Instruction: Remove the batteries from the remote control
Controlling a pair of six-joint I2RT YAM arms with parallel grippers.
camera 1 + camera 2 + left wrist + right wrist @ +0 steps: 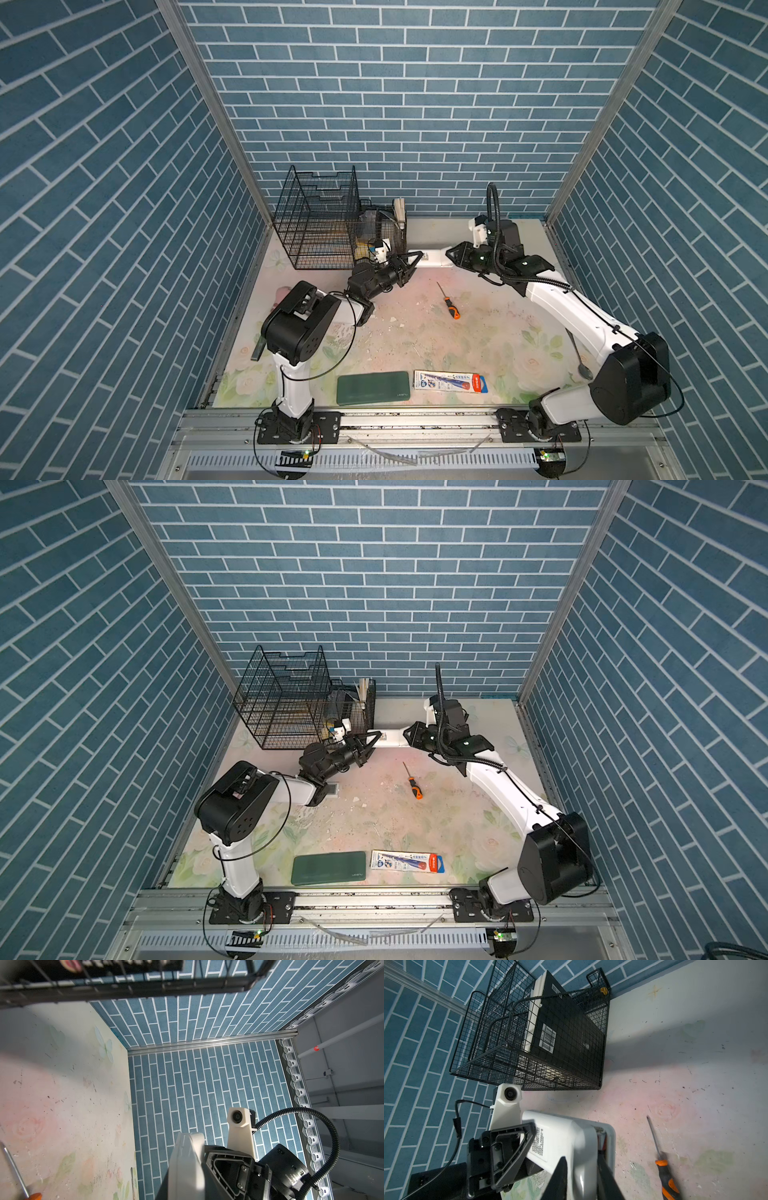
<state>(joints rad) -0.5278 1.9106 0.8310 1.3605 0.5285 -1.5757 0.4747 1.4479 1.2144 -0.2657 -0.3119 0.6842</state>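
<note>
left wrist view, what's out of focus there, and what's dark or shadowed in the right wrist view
Left wrist view: wire basket near the lens is blurred, brick wall crisp. Right wrist view: right gripper on the remote control looks dark and soft; the basket's shadow darkens the table.

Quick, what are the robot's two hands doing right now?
Left gripper: closed, holding one end of the white remote control.
Right gripper: part open, around its other end.

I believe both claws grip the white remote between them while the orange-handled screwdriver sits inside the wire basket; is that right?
Not quite: the screwdriver lies on the table, outside the wire basket, as both top views show. Only the left claw grips the white remote; the right claw is part open around its other end.
</note>
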